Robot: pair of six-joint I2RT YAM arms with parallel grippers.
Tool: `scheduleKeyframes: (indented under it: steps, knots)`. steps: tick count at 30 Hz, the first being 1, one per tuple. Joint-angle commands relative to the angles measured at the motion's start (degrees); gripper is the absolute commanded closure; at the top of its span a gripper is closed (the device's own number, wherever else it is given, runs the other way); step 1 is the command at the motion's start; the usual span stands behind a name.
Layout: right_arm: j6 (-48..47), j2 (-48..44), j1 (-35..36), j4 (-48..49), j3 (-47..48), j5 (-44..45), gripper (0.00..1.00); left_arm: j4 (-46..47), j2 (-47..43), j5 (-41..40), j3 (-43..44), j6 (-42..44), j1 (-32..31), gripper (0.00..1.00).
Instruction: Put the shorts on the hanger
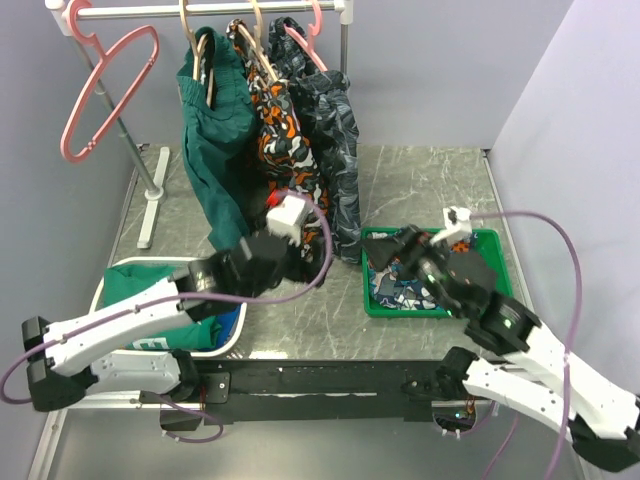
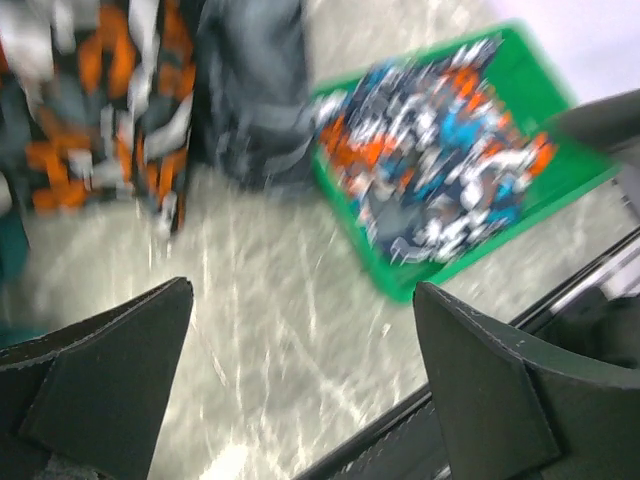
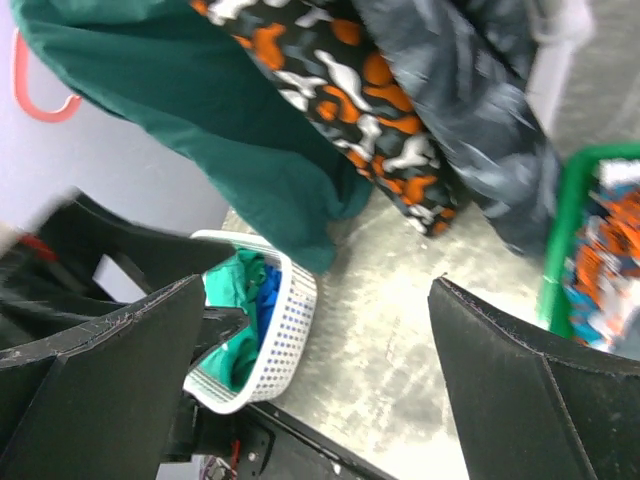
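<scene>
Three pairs of shorts hang side by side on the rail (image 1: 140, 12): the teal shorts (image 1: 215, 150) on the tan hanger (image 1: 196, 45), an orange camouflage pair (image 1: 280, 130) and a grey camouflage pair (image 1: 335, 130). One pink hanger (image 1: 105, 90) hangs bare at the left. Two containers sit on the bench (image 1: 420, 190): a white basket (image 1: 140, 262) and a green tray (image 1: 488, 236). The left hand (image 2: 302, 290) and the right hand (image 3: 318, 285) are each spread wide, holding nothing.

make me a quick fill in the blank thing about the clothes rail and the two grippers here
In the top view the plain dark teal-green shorts hang on the tan-beige hanger, ____ of the orange camouflage shorts.
The bare rounded-triangle hanger at the rail's left end is ____.
The patterned clothes lie in a ____ plastic tray.
The left gripper and right gripper are both ____.
Missing: left; pink; green; open
</scene>
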Motion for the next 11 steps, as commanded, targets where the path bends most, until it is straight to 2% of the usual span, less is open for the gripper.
scheduleKeyframes:
  steps: [1, 2, 5, 7, 11]
  knots:
    - [3.0, -7.1, 0.1, -5.3, -5.8, 4.2, 0.00, 11.1, -10.6, -0.3, -10.8, -8.0, 0.0, 0.04]
    - [4.1, -8.5, 0.1, -5.6, -8.5, 4.2, 0.00, 12.4, -11.5, 0.7, -14.1, -8.7, 0.1, 0.04]
    - [5.8, -13.4, 0.2, -5.9, -12.7, 4.5, 0.00, 9.8, -12.1, -1.0, -15.7, -11.0, 0.0, 0.04]
    - [6.5, -15.0, 0.2, -6.6, -13.7, 4.9, 0.00, 6.2, -11.2, -3.0, -15.3, -11.1, 0.0, 0.04]
    - [6.7, -14.2, 0.2, -8.1, -13.0, 5.2, 0.00, 6.0, -12.2, -1.5, -16.0, -8.8, 0.0, 0.04]
